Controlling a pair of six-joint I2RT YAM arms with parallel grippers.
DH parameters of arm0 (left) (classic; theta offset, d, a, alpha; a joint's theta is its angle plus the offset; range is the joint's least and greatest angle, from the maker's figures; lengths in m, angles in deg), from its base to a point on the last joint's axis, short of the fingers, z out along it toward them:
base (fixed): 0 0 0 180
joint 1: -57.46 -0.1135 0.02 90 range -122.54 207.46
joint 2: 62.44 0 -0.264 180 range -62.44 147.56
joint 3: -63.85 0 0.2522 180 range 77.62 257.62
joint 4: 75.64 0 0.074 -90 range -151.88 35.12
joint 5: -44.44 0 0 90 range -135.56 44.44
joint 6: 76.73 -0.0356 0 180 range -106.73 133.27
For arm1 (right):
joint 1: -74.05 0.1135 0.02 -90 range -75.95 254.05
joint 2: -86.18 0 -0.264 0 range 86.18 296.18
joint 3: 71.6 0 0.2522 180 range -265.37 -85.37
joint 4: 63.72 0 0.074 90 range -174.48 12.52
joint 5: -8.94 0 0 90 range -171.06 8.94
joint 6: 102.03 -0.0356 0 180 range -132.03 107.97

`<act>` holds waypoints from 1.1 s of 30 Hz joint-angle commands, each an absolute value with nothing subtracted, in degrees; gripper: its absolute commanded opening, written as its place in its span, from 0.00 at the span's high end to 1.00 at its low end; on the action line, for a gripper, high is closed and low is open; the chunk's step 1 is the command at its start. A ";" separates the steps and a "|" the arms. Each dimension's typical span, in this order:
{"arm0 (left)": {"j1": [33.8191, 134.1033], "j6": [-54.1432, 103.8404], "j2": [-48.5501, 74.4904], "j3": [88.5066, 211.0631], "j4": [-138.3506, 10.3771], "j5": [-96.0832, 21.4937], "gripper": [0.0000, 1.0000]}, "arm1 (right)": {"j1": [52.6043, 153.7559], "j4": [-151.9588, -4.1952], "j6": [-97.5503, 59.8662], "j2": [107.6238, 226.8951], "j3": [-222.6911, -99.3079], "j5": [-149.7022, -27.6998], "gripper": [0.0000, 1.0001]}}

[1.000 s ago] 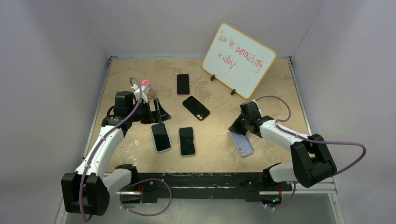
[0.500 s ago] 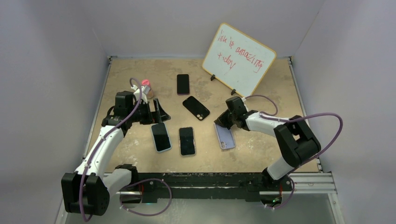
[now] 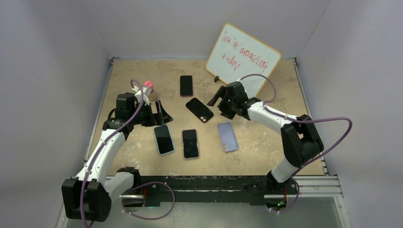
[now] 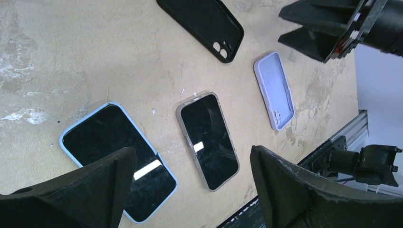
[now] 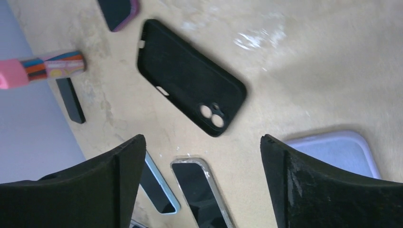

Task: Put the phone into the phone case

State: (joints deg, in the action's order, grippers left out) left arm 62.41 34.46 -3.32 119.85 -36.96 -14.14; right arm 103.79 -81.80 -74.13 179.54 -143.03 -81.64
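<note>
Since a second ago the right claw has let go of the lilac phone case and drawn back toward the far side. The case now lies flat on the tabletop, just right of the grey-rimmed phone. That claw hangs spread and released near the black case. The left claw has not shifted. Its fingers are wide apart and hold nothing, above the blue-rimmed phone, which lies screen up beside the grey-rimmed one. A third phone lies farther back, near the whiteboard.
</note>
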 commanded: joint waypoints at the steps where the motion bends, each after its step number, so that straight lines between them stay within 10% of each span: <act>1: 62.30 33.00 -5.31 120.46 -37.92 -14.04 0.06 | 104.41 -83.03 -64.39 180.85 -150.35 -80.78 0.03; 33: 61.86 33.48 -7.53 119.80 -38.83 -12.91 0.06 | 114.56 -86.35 -37.35 224.08 -200.65 -58.32 0.01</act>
State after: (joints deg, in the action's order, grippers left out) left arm 62.35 34.48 -6.65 119.85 -37.00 -14.03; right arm 114.24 -87.13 -40.50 221.90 -195.75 -60.70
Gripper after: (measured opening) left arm 0.939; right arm 0.987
